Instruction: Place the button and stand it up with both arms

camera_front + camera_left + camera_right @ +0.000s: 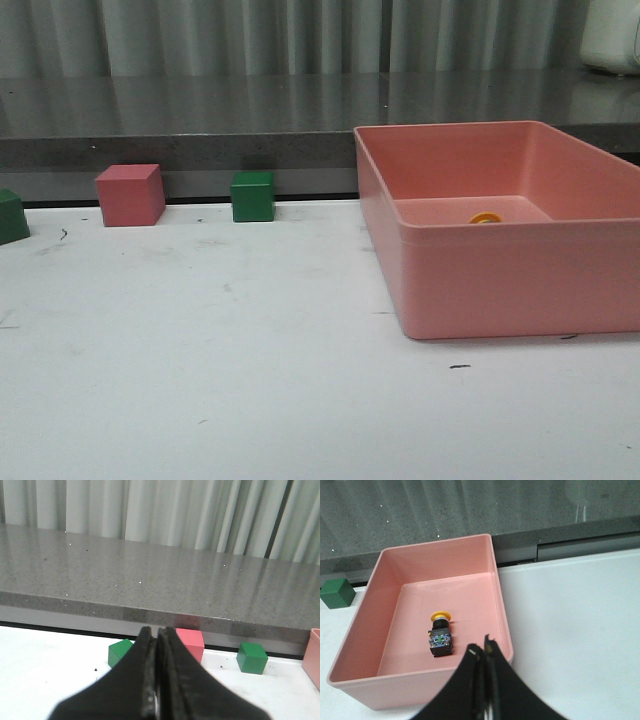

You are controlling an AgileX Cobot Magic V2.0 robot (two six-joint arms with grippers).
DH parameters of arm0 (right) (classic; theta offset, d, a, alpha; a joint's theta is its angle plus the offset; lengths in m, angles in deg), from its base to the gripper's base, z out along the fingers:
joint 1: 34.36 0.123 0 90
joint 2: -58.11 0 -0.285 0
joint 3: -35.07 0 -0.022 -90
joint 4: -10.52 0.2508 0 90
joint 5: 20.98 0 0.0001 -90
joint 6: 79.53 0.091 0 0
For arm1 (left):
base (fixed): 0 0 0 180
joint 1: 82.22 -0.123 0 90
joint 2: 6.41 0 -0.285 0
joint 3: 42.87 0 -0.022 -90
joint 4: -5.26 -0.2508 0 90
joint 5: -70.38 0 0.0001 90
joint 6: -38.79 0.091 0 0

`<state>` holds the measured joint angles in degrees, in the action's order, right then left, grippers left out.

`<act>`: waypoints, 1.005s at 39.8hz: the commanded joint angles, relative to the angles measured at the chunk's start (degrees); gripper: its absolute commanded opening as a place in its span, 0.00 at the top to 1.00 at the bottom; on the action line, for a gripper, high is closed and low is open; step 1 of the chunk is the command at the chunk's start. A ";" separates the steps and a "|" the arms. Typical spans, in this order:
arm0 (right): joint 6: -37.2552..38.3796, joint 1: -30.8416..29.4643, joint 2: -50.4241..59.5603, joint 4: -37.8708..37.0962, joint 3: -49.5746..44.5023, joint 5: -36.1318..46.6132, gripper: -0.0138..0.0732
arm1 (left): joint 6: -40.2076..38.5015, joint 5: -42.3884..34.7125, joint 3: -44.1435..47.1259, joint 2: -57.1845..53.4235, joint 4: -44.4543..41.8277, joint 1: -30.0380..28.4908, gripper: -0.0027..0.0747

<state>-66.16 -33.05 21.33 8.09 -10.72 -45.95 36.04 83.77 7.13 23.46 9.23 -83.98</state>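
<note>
The button is observed lying on its side inside the pink bin, ungrasped, while the left gripper and right gripper are both clenched on nothing, so retrieval is judged pending and opened jaws required first.

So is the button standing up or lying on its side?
On its side: the button lies flat on the pink bin's floor, yellow cap pointing sideways toward the far wall.
</note>
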 commanded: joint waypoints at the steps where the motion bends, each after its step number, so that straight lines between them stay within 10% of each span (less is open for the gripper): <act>1: -0.46 -0.27 -2.73 -0.16 2.69 4.42 0.91 | -0.13 -4.28 -2.88 1.76 0.14 0.37 0.99; 7: -0.46 -0.27 -3.06 -0.16 2.69 4.42 0.83 | -0.13 -4.99 -2.88 1.76 0.14 0.37 0.93; 18: -0.46 -0.27 -3.06 -0.21 2.69 5.12 0.07 | -0.13 -5.20 -2.88 1.76 0.14 0.37 0.19; 21: -0.46 -0.27 -3.06 -0.21 2.69 5.18 0.10 | -0.13 -5.20 -2.88 1.76 0.14 0.37 0.06; 40: -0.46 1.17 -26.91 -0.16 12.55 8.24 0.10 | -0.13 -5.10 -2.88 1.76 0.14 0.37 0.10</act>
<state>-66.16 -32.91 -0.60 8.09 -2.42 -42.16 36.04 83.47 6.32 24.44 9.23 -83.98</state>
